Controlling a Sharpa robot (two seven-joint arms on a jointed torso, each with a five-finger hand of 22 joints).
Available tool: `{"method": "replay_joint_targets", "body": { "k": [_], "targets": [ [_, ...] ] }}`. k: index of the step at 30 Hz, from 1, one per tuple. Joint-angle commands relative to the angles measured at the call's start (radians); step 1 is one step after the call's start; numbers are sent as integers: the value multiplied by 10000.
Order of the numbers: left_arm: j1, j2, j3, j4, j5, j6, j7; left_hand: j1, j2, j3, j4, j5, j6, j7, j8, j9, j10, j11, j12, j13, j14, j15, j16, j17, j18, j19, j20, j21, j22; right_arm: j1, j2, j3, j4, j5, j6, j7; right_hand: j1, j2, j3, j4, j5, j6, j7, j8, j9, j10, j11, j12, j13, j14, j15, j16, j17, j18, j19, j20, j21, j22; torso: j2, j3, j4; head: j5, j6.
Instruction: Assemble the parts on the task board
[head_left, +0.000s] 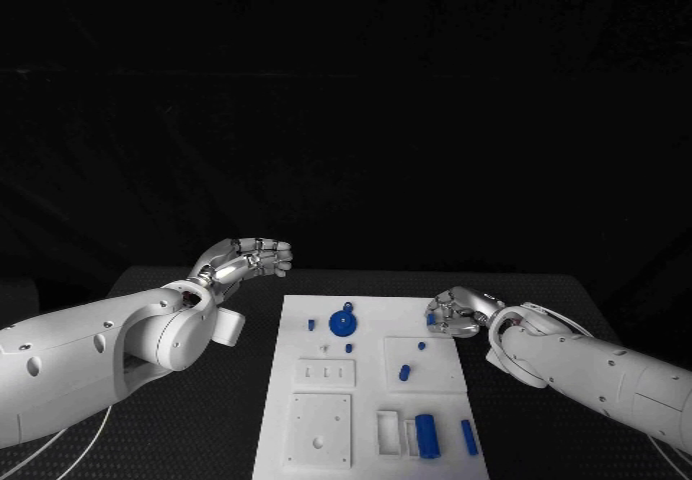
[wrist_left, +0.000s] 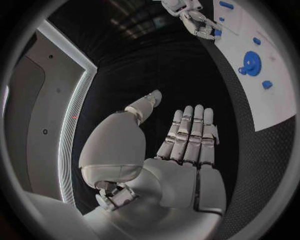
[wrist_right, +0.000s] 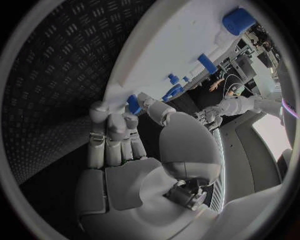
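Meanwhile, right hand (head_left: 462, 312) at task board (head_left: 369, 400) edge

One white task board (head_left: 368, 400), one blue disc (head_left: 343, 322), about eight smaller blue parts (head_left: 427, 436), two robot hands (head_left: 253, 258).

A black table (head_left: 188, 420) with a finely ribbed, diamond-patterned rubbery surface is lying under everything, spreading to both sides, its tread showing plainly in the right wrist view, and its far edge is fading into darkness.
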Motion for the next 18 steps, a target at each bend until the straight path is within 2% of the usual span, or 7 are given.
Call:
{"method": "replay_joint_targets", "body": {
  "k": [1, 9, 12, 16, 18],
  "targets": [
    [9, 6, 7, 34, -4, 130, 80, -8, 77, -19, -61, 55, 27, 205, 24, -4, 51, 0, 30, 2, 69, -21, 38, -10, 32, 56, -10, -45, 191, -7, 5, 2, 16, 12, -4, 24, 34, 137, 92, -2, -54, 243, 100, 77, 23, 43, -54, 38, -17, 24, -36, -14, 14, 375, -39, -64, 64, 201, 0, -6, 0, 7, 9],
    [9, 8, 7, 30, -50, 66, -10, -3, 91, -14, -68, 56, 33, 213, 27, -4, 63, 4, 31, 3, 81, -14, 44, -10, 34, 61, -11, -50, 191, -7, -9, 2, 86, 7, -342, 62, 132, 343, 359, -65, -54, 621, -21, 250, 98, 52, -167, 35, -31, 24, -142, -27, 36, 375, -56, -68, 88, 197, -4, 4, 0, 0, 15],
    [9, 10, 7, 29, -59, 112, -53, -9, 164, -10, -76, 58, 102, 245, 64, 6, 174, 21, 71, 20, 200, -8, 111, 10, 49, 97, -9, -51, 196, -6, -20, 2, 160, -3, -467, 24, 135, 372, 401, -92, -54, 737, -59, 306, 126, 71, -203, 39, -35, 34, -176, -24, 44, 375, -45, -69, 106, 199, 0, 3, -7, 9, 14],
    [9, 16, 7, 31, -169, 232, -134, -62, 275, -29, -120, 53, 529, 163, 269, 74, 747, -46, 267, 91, 823, -89, 453, 157, 175, 445, -79, 69, 214, -5, -83, 4, 379, -141, -601, -147, 113, 364, 422, -114, -55, 811, -90, 338, 145, 95, -234, 42, -41, 41, -206, -22, 53, 375, -30, -71, 124, 199, -4, 10, -19, 20, 22],
    [10, 23, 7, 23, -282, 262, -223, -110, 328, -47, -135, 53, 765, 73, 361, 97, 1071, -165, 369, 125, 1204, -182, 659, 271, 231, 678, -157, 173, 221, 0, -141, 7, 514, -325, -655, -266, 87, 318, 419, -125, -55, 824, -100, 340, 149, 108, -244, 43, -44, 47, -217, -19, 59, 375, -19, -75, 135, 198, -6, 15, -26, 32, 22]
  ]
}}
